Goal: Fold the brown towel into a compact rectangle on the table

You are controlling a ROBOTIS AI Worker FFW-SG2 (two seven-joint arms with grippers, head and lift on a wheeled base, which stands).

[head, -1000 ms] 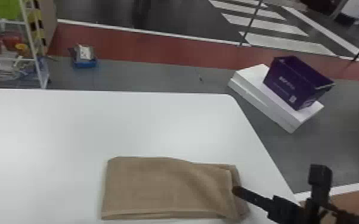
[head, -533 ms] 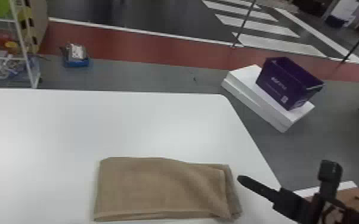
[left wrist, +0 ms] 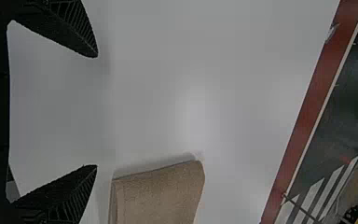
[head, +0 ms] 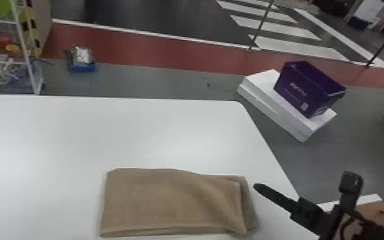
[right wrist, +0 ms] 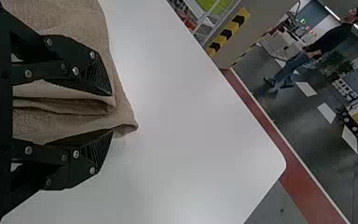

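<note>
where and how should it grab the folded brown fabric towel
Probably pinch the brown towel at its right end, coming from the robot's right: the upper layer stops short of the lower there, leaving exposed edges, and the closing black right claw is near.

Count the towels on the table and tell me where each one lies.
1. The brown towel lies folded on the white table, its right end beside the closing right hand. Another tucked inside its layers would be hidden.

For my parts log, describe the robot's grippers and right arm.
The left gripper has black, tapering fingers with ribbed sides. The right gripper has black ribbed fingertips and linkages with round silver screws. The right arm is black and blocky.
</note>
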